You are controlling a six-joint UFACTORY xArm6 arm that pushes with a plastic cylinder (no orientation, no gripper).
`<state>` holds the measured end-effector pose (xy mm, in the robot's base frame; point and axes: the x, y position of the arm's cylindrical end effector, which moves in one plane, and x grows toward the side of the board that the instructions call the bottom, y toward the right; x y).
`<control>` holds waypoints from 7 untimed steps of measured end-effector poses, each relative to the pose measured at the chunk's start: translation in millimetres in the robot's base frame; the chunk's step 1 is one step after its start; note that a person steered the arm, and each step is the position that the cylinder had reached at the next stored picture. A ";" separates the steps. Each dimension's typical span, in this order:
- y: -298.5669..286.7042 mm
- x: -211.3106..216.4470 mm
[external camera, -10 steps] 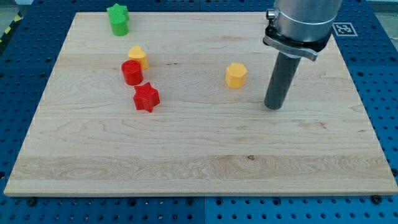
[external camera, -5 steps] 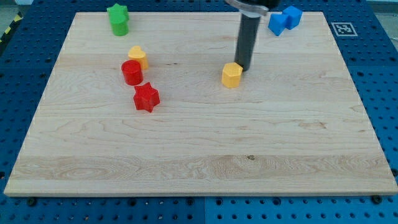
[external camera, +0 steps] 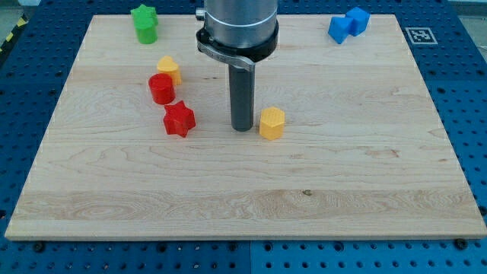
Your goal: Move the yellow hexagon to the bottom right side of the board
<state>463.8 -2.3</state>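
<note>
The yellow hexagon point(external camera: 272, 122) sits near the middle of the wooden board point(external camera: 243, 198). My tip point(external camera: 243, 128) rests on the board just to the hexagon's left, close beside it or touching it. The rod rises from there to the arm's grey body at the view's top.
A red star point(external camera: 179, 119), a red cylinder point(external camera: 161, 88) and a small yellow block point(external camera: 169, 69) cluster left of my tip. A green star-shaped block point(external camera: 144, 23) stands at the top left. Two blue blocks point(external camera: 348, 23) sit at the top right.
My tip swung from the hexagon's right, round its top, to its left. The hexagon slid down and a little left.
</note>
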 end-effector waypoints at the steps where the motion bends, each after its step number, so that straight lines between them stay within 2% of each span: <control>1: 24.7 -1.2; 3: 37.5 -27.6; 4: 52.1 -11.6; 7: 144.5 66.8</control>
<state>530.6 142.2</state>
